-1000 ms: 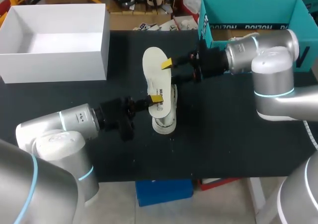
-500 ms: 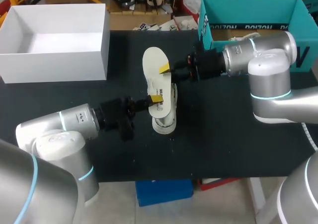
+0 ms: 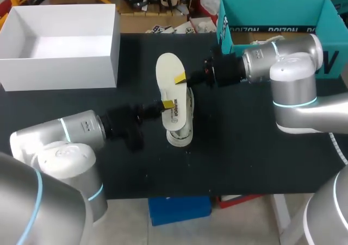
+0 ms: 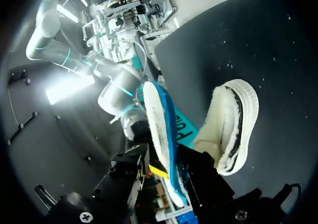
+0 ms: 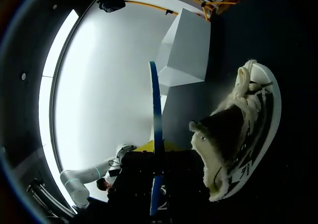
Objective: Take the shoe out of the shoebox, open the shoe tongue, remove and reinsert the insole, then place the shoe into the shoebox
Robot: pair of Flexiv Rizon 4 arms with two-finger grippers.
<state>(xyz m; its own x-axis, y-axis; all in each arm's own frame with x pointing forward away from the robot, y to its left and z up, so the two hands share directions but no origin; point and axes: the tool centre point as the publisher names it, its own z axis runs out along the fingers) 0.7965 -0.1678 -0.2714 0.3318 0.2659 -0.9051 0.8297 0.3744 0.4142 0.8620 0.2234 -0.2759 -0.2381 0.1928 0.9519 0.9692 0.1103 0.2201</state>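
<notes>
White insole [image 3: 169,71], blue on its underside, is held flat above the shoe [image 3: 179,132] and apart from it. The shoe rests on the black table [image 3: 244,147] near the middle, between the white box [image 3: 60,74] and the teal box [image 3: 255,32], and is in neither.

Tool state:
- Left gripper [image 3: 167,105]: narrow, clamped on the heel end of the insole.
- Right gripper [image 3: 181,79]: narrow, with the insole edge running between its fingers. It appears clamped, though the far finger is dark in the right wrist view.

Step in hand, as judged: the insole is out and reinsertion has not begun.

Next move calls for:
- Keeping the insole flat, blue side down.
- Leading the toe end into the fleece-lined opening while one gripper lets go.
- Steadying the shoe, since nothing holds it.

Not readable:
- The head view hides the shoe opening and tongue under the insole.
- The left wrist view cuts off the insole's lower end behind the gripper body.
- How far open the tongue is cannot be told.
</notes>
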